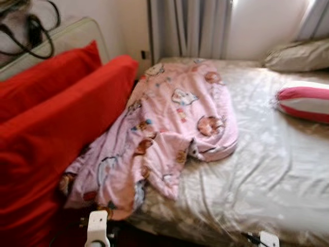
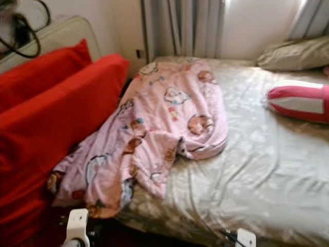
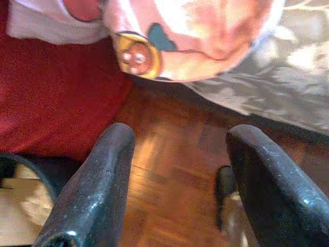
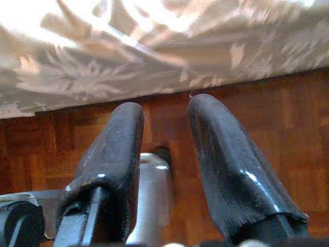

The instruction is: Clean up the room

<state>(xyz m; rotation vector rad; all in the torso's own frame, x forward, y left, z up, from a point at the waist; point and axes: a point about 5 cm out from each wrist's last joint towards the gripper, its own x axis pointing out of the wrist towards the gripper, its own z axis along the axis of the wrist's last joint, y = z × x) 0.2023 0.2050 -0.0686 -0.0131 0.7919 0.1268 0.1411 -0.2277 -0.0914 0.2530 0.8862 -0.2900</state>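
Observation:
A crumpled pink blanket [image 1: 169, 128] with cartoon prints lies across the left half of the bed [image 1: 267, 170], and one end hangs over the near edge. That hanging corner [image 3: 195, 36] is just beyond my left gripper [image 3: 182, 136], which is open and empty above the wooden floor. My right gripper [image 4: 164, 110] is low at the bed's near side, in front of the beige patterned sheet [image 4: 154, 51]. It is open with a narrow gap and holds nothing. The tops of both arms [image 1: 97, 229] [image 1: 268, 239] show at the bottom of the eye views.
Two big red cushions [image 1: 56, 128] lean against the bed's left side. A pink and white striped pillow [image 1: 306, 100] and a beige pillow [image 1: 300, 55] lie at the far right. Grey curtains [image 1: 190, 28] hang behind. Black cables [image 1: 31, 31] loop at the top left. The floor is wood parquet [image 3: 169, 180].

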